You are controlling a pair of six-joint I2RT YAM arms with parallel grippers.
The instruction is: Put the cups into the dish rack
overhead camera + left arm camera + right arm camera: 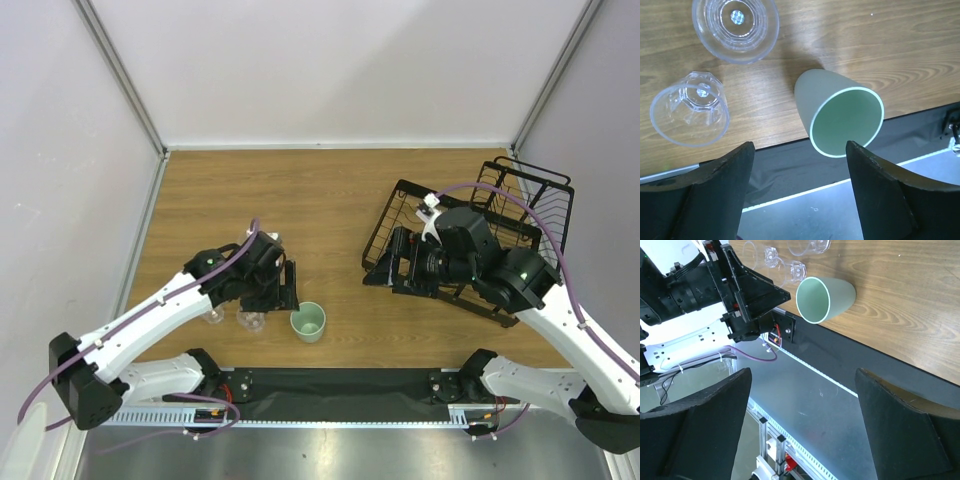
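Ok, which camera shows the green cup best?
The left wrist view: the green cup sits large and central, rim and inside plain. The right wrist view shows it smaller, near the top edge. The top view shows it tiny, from above.

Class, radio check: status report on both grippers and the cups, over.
Left gripper open, near green cup. Right gripper open, by rack. Green cup and clear cups on table, not racked. Nothing blocking green cup.

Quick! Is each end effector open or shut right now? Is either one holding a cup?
Left end effector: open, holding nothing.
Right end effector: open, holding nothing.
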